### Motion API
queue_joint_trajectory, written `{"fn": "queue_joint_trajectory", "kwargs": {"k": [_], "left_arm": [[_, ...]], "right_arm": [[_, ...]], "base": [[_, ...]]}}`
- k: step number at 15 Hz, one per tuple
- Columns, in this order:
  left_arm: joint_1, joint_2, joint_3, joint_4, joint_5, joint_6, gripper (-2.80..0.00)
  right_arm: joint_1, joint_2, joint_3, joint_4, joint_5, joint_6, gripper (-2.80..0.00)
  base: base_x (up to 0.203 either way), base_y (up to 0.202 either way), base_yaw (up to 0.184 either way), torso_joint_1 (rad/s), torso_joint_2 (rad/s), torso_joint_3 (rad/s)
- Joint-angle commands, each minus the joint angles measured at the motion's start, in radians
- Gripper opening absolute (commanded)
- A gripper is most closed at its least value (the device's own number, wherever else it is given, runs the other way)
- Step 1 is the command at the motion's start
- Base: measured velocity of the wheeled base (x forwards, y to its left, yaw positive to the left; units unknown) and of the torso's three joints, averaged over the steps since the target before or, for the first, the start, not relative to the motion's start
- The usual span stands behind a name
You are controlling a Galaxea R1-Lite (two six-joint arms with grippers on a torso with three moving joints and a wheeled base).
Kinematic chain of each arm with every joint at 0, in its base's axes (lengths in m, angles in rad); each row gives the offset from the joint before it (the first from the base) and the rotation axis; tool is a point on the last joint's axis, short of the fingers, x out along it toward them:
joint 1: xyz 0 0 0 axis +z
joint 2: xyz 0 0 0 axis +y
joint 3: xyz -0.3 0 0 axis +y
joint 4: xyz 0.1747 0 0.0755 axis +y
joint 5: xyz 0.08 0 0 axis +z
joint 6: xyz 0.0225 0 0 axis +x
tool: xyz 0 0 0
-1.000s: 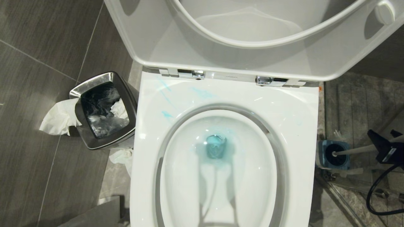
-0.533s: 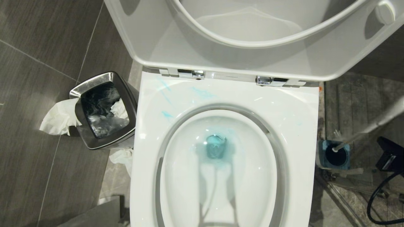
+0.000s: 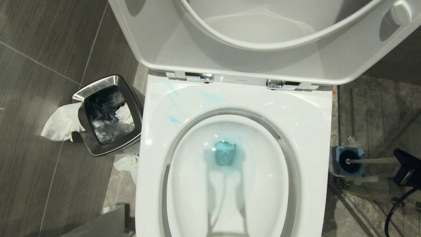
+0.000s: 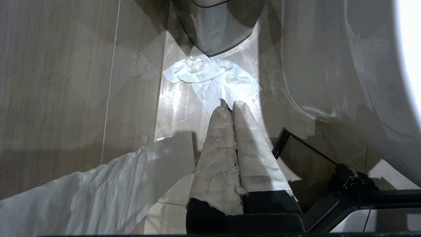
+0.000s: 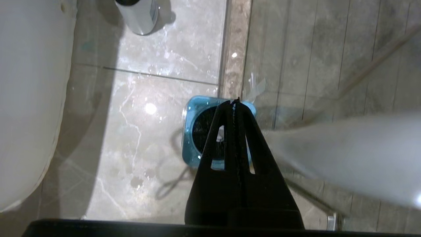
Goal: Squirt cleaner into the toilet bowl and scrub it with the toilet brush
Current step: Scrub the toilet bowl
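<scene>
The white toilet bowl (image 3: 296,108) fills the middle of the head view with seat and lid raised. Cleaner (image 3: 225,153) tints the water blue and leaves pale smears on the rim's left. The toilet brush (image 3: 371,161) stands with its black head in the blue holder (image 3: 335,158) on the floor to the right, its white handle leaning toward my right gripper (image 3: 398,153). That gripper (image 5: 234,102) is shut on nothing above the holder (image 5: 194,108), and the blurred handle (image 5: 345,148) passes beside it. My left gripper (image 4: 230,106), its fingers wrapped in white paper, hangs shut near the floor.
A square steel bin (image 3: 98,84) with tissue (image 3: 59,125) hanging out stands left of the toilet, and more tissue (image 4: 210,79) lies on the floor beside it. A silver can (image 5: 139,16) stands behind the holder. A black cable (image 3: 394,204) loops at the far right.
The right gripper's fingers stood apart around the brush handle, then shut without it. The freed handle swung up to the right and has dropped back to lie level beside the gripper.
</scene>
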Motion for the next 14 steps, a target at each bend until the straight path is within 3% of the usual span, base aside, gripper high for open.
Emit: {"fn": "queue_joint_trajectory", "kwargs": {"k": [1, 2, 3, 9, 14], "left_arm": [[0.000, 0.000, 0.002, 0.000, 0.000, 0.000, -2.80], [0.000, 0.000, 0.002, 0.000, 0.000, 0.000, -2.80], [0.000, 0.000, 0.002, 0.000, 0.000, 0.000, -2.80], [0.000, 0.000, 0.002, 0.000, 0.000, 0.000, -2.80], [0.000, 0.000, 0.002, 0.000, 0.000, 0.000, -2.80]], "right_arm": [[0.001, -0.025, 0.054, -0.006, 0.013, -0.001, -2.80], [0.001, -0.048, 0.073, 0.005, 0.029, -0.001, -2.80], [0.001, -0.070, 0.074, 0.033, 0.039, 0.000, 0.00], [-0.006, -0.229, 0.074, 0.206, 0.072, 0.017, 0.00], [-0.151, -0.237, 0.072, 0.333, 0.118, 0.015, 0.00]], "base": [[0.000, 0.000, 0.000, 0.000, 0.00, 0.000], [0.000, 0.000, 0.000, 0.000, 0.00, 0.000], [0.000, 0.000, 0.000, 0.000, 0.00, 0.000], [0.000, 0.000, 0.000, 0.000, 0.00, 0.000], [0.000, 0.000, 0.000, 0.000, 0.00, 0.000]]}}
